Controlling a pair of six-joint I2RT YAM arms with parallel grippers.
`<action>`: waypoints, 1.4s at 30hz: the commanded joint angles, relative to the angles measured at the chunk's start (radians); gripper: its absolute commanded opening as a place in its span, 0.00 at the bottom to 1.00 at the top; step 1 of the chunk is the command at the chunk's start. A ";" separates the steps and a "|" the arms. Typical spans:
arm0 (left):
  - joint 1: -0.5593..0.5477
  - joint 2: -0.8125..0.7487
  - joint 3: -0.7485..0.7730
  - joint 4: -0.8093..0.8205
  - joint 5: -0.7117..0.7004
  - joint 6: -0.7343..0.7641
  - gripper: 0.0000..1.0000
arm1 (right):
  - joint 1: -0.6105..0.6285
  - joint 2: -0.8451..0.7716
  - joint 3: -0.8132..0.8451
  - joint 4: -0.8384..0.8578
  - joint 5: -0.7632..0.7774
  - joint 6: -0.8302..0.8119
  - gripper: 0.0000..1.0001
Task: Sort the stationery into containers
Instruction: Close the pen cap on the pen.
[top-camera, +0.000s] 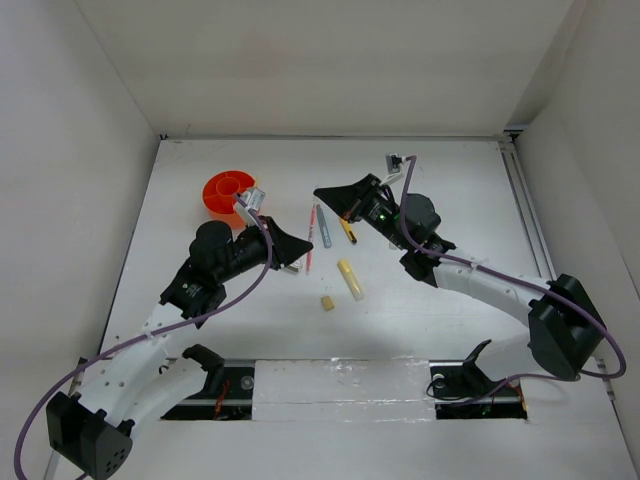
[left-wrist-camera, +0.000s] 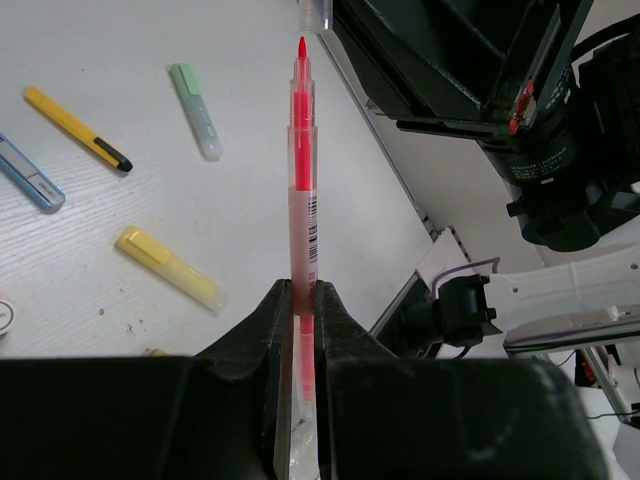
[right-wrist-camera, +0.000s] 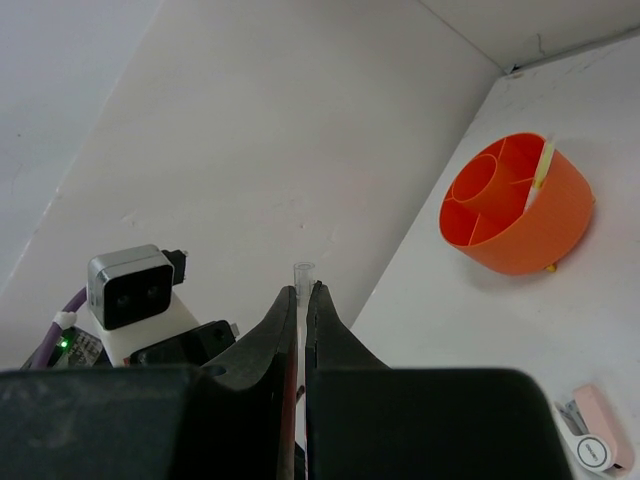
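My left gripper (left-wrist-camera: 303, 290) is shut on a pink-red pen (left-wrist-camera: 302, 170), which sticks straight out with its red tip bare. Just past that tip is a clear cap (left-wrist-camera: 315, 12). My right gripper (right-wrist-camera: 302, 288) is shut on this clear cap (right-wrist-camera: 301, 270). From above, the left gripper (top-camera: 303, 256) and right gripper (top-camera: 320, 192) meet tip to tip over the table's middle, with the pen (top-camera: 309, 245) between them. The orange cup (top-camera: 228, 193) stands at the back left. A pale pen (right-wrist-camera: 540, 172) leans inside the cup (right-wrist-camera: 515, 205).
On the table lie a grey-blue pen (top-camera: 324, 228), a yellow pen (top-camera: 347, 230), a pale yellow marker (top-camera: 351, 279) and a tan eraser (top-camera: 326, 302). A pale green marker (left-wrist-camera: 195, 110) lies beyond them. A pink block (right-wrist-camera: 598, 440) rests near the cup.
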 joint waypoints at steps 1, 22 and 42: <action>-0.003 -0.004 0.048 0.031 0.002 0.013 0.00 | 0.007 -0.004 0.012 0.066 -0.021 -0.030 0.00; -0.003 -0.014 0.039 0.031 0.011 0.013 0.00 | 0.007 0.034 0.021 0.084 -0.028 -0.030 0.00; -0.003 0.005 0.048 0.092 -0.067 0.022 0.00 | 0.007 0.052 0.021 0.084 -0.120 -0.011 0.00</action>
